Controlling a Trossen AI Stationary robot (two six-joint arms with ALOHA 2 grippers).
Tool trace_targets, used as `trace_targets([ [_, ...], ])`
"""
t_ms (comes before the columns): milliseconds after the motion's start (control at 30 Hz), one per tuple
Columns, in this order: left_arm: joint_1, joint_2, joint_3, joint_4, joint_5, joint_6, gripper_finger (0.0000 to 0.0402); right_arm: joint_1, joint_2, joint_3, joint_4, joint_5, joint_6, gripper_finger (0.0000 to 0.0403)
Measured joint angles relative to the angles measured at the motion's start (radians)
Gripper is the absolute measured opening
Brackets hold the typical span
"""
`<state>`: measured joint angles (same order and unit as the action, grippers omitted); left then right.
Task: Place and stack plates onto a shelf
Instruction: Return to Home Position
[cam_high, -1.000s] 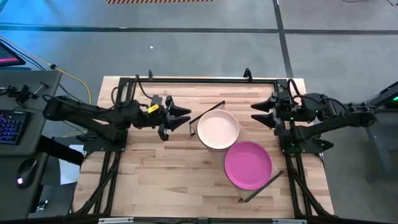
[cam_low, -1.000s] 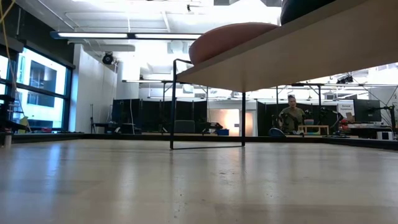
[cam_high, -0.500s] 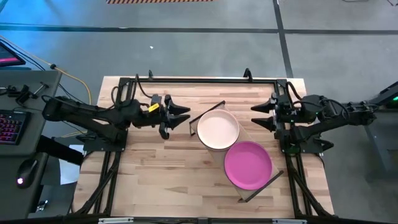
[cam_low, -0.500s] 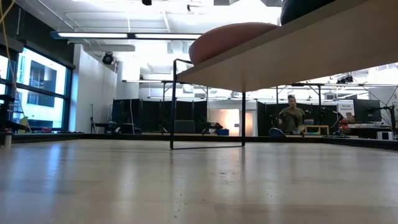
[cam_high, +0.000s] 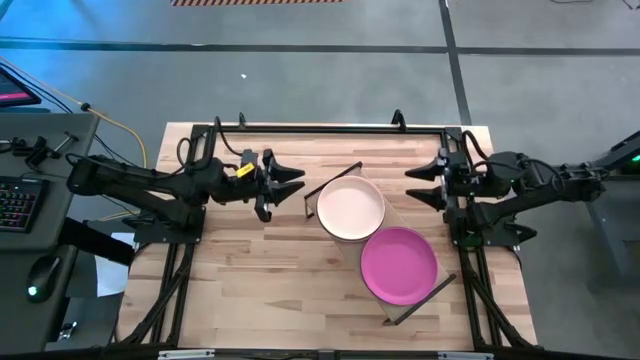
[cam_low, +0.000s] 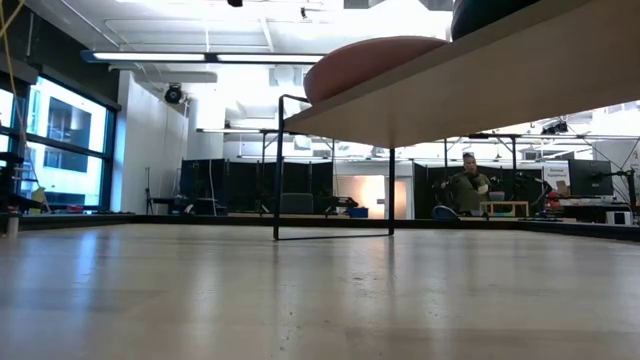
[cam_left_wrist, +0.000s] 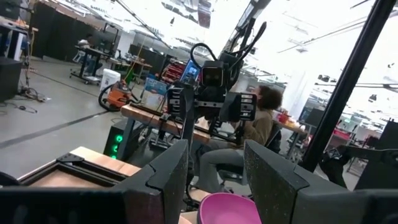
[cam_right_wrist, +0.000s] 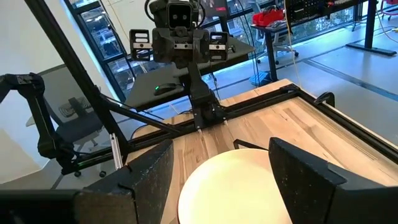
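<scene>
Left end effector (cam_high: 288, 184) released, right end effector (cam_high: 424, 184) released; pale plate (cam_high: 350, 208), magenta plate (cam_high: 398, 264) on shelf (cam_high: 397, 216)

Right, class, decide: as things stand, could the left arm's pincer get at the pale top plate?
Probably yes: the left pincer is open and empty beside the pale plate, which lies uncovered on top; only the shelf's thin end frame stands between.

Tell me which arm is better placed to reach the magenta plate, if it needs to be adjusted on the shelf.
Probably right. The right arm has its open jaws nearer the magenta plate; from the left arm, the pale plate stands in between.
</scene>
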<state>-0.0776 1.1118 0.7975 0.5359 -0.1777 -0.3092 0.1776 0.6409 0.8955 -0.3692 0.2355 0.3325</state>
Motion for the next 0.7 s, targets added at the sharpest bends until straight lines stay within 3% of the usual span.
trace_targets([
  [400,0.000,0.000,0.000,0.000,0.000,-0.001,0.0147,0.000,-0.044,0.000,0.000,0.000,-0.001,0.0227],
  [533,0.000,0.000,0.000,0.000,0.000,-0.002,0.0147,0.000,-0.059,0.000,-0.011,0.000,-0.001,0.0168],
  [700,0.000,0.000,0.000,0.000,0.000,-0.002,0.0147,0.000,-0.084,0.000,-0.066,-0.018,-0.001,0.0043],
])
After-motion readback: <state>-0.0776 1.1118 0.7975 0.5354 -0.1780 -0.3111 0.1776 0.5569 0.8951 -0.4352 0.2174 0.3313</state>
